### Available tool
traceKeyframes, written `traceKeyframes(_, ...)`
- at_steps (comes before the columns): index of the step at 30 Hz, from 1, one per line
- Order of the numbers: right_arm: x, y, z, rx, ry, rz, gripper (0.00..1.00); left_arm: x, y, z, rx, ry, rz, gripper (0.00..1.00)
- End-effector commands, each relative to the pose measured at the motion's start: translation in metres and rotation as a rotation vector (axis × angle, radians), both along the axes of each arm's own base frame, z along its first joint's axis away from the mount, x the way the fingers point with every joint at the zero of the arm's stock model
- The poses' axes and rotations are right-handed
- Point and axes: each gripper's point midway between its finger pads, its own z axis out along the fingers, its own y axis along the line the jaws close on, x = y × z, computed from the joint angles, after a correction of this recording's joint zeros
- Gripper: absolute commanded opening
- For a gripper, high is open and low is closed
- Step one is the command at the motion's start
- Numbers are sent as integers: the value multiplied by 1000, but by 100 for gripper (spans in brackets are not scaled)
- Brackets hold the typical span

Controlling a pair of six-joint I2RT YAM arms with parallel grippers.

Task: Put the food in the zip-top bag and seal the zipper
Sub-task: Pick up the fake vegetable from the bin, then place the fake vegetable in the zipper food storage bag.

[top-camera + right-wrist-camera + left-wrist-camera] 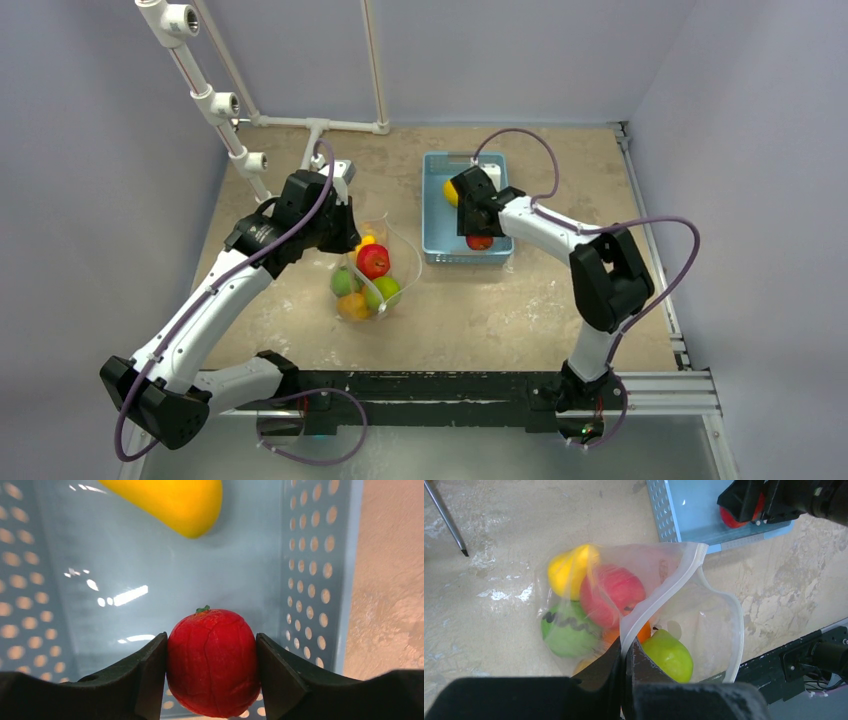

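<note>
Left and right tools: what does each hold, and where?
Left tool pinches the clear plastic zip-top bag by its whitish zipper strip. Right tool clamps the glossy red toy fruit across its sides.

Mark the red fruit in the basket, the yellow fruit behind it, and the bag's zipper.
red fruit (212, 662), right wrist view, middle of its skin.
yellow fruit (175, 500), right wrist view, near its rounded end.
zipper (666, 587), left wrist view, midway along the strip.

Basket (430, 215): light blue, perforated, sitting right of centre before me.
Table (520, 310): beige, mottled, lying under it.
Pipe frame (215, 100): white, standing far left of me.
</note>
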Motion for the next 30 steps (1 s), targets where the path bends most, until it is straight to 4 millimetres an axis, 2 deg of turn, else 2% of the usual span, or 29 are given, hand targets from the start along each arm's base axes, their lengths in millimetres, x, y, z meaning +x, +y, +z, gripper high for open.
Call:
traceKeyframes(1, 25, 9, 77, 87, -178, -18, 28, 7, -2, 7, -8, -44, -2, 0)
traceKeyframes(5, 27, 20, 109, 149, -226, 7, 26, 8, -3, 7, -9, -43, -4, 0)
traceKeyframes(12, 21, 52, 171, 278, -330, 133, 25, 8, -3, 6, -11, -38, 2, 0)
traceKeyframes(17, 6, 81, 207, 343, -382, 247, 25, 9, -4, 7, -16, -38, 2, 0)
traceKeyframes(19, -5, 99, 220, 375, -400, 313, 26, 9, -5, 6, -17, -35, 3, 0)
traceKeyframes(25, -42, 148, 242, 436, -431, 509, 26, 9, -8, 5, -29, -26, -2, 0)
traceKeyframes(30, -60, 163, 255, 473, -456, 595, 26, 9, -8, 7, -30, -26, 0, 0)
